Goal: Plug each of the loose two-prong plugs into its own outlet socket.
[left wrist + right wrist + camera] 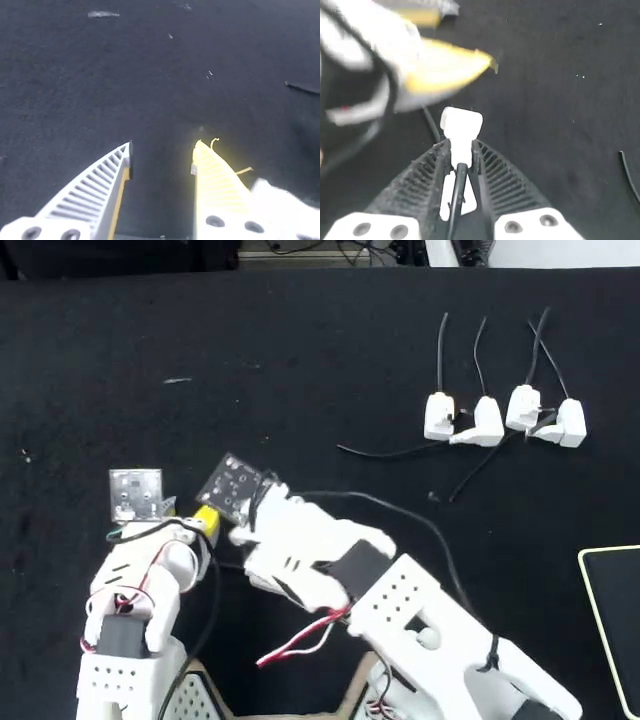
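- My right gripper (461, 145) is clamped tight on a white two-prong plug (461, 125), black fingers (422, 180) pressing it from both sides.
- The plug's black cord (457, 190) runs straight back between those fingers.
- From the high view, the right gripper (248, 532) carries a dark circuit board.
- My left gripper (163, 150) hangs spread apart with nothing in it, one white finger (100, 190) and one yellow finger (215, 180) over bare black table (150, 65).
- In the high view the left gripper (200, 520) is just beside the dark circuit board, on the side facing the silver circuit board (135, 492).
- The silver circuit board is carried on the left arm, a short way from the dark one, which sits turned at an angle.
- The left arm's yellow finger (450, 65) shows in the right wrist view, close over the held plug.
- Well away from the dark circuit board, across the table, four loose white plugs (487, 422) lie in a row, their thin black cords (441, 340) trailing away from my arms.
- Nearer to my arms than those plugs, at the table's edge, lies a dark flat panel (612, 600) with a pale rim.
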You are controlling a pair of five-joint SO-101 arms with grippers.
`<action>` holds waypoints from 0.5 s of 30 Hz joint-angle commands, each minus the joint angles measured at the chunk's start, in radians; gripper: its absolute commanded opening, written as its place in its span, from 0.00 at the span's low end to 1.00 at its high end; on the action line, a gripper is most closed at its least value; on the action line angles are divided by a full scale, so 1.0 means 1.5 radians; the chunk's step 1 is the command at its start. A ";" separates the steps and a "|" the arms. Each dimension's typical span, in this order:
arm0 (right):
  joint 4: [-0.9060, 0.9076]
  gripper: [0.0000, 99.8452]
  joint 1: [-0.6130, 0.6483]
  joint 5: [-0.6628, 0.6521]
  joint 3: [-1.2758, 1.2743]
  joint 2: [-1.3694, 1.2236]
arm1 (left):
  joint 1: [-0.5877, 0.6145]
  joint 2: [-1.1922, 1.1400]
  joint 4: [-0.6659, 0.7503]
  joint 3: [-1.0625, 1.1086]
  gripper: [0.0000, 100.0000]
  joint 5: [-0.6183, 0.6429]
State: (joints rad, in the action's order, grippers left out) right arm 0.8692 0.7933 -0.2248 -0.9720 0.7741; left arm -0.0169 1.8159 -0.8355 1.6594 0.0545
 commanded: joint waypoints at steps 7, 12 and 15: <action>-0.051 0.01 0.012 0.062 0.047 -0.002 | -0.027 0.003 0.004 -0.002 0.21 -0.008; -0.079 0.01 0.012 0.131 0.041 -0.003 | -0.027 0.003 0.004 -0.002 0.21 -0.008; -0.083 0.01 0.014 0.152 0.041 -0.005 | -0.027 0.003 0.004 -0.002 0.21 -0.008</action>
State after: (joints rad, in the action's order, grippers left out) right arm 0.7879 0.7902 -0.0299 -0.9720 0.7679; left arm -0.0353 1.8159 -0.8355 1.6640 0.0453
